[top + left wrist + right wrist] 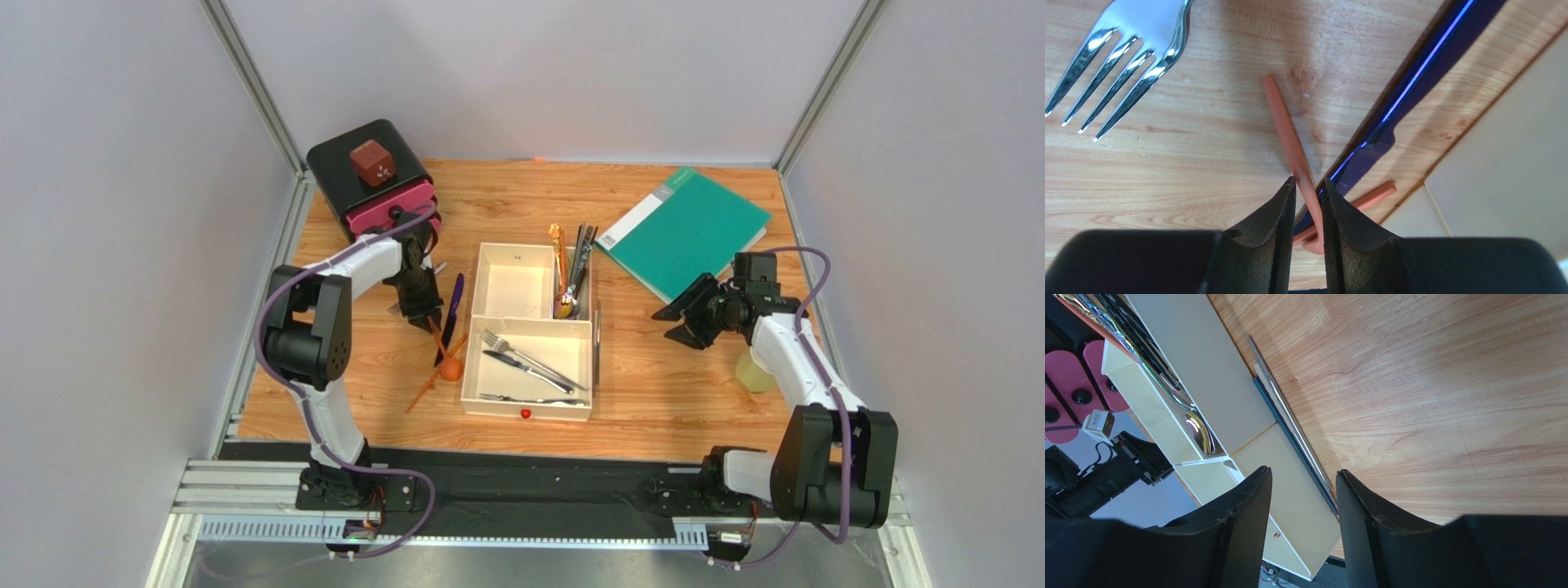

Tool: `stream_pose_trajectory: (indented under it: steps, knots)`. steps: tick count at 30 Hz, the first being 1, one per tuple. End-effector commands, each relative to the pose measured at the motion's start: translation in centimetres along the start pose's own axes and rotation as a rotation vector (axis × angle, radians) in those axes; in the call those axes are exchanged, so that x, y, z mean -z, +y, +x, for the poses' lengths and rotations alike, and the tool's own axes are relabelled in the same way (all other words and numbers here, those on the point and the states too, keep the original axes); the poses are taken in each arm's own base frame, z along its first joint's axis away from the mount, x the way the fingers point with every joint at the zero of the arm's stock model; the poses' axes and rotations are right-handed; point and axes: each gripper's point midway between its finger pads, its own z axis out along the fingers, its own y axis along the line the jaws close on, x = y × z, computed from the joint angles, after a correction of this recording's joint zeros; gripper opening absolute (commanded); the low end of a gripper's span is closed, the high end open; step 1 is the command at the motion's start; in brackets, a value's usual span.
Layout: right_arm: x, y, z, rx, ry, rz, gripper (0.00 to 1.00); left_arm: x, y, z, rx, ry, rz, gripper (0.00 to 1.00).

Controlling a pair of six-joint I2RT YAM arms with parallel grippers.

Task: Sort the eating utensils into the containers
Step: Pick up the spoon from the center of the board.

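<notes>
Left wrist view: closing left tool around orange utensil (1284,122) on tabletop (1198,159) just beside blue-purple knife (1413,79), so lift straight up without dragging that knife, then swing toward cream tray (513,284).

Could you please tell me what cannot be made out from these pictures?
1. Left wrist view: the left gripper straddles the orange stick; its own fingers hide whether they pinch it.
2. Left wrist view: the fork has its handle cut off by the top edge.
3. Top view: the pale yellow cup is half hidden by the right arm.
4. Top view: the utensils in the narrow compartment of the tray are too bunched to count.
</notes>
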Motion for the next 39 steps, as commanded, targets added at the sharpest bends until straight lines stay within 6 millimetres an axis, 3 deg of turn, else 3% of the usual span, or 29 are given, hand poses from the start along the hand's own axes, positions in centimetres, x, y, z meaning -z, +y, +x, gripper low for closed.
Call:
stream_pose_trajectory:
  steps: [1,9,14,18,23,31,35,39]
  knots:
    - [0.3,0.7,0.4,0.003,0.023,-0.048,0.47,-0.9,-0.5,-0.1,-0.029,0.020,-0.028,0.28]
    - [0.1,-0.4,1.4,-0.009,0.049,-0.021,0.47,0.3,-0.1,1.0,-0.050,0.033,-0.100,0.24]
    - [0.3,0.4,0.9,0.002,0.051,-0.039,0.47,0.4,0.8,1.1,-0.080,0.063,-0.152,0.22]
    - [0.6,0.9,0.5,0.015,0.038,-0.045,0.47,0.3,1.5,1.5,-0.094,0.066,-0.180,0.00]
    - [0.0,0.2,0.8,-0.016,0.049,-0.028,0.47,0.6,1.0,1.1,-0.109,0.055,-0.154,0.00]
    - [0.1,0.7,0.3,-0.012,0.033,-0.035,0.47,2.9,-0.8,0.4,-0.122,0.016,-0.069,0.00]
    - [-0.1,0.3,0.5,-0.022,0.042,-0.027,0.47,2.9,-0.5,1.6,-0.117,0.045,-0.065,0.19]
    - [-0.1,0.6,0.2,-0.021,0.039,-0.032,0.47,2.6,0.1,2.5,-0.116,0.070,-0.073,0.20]
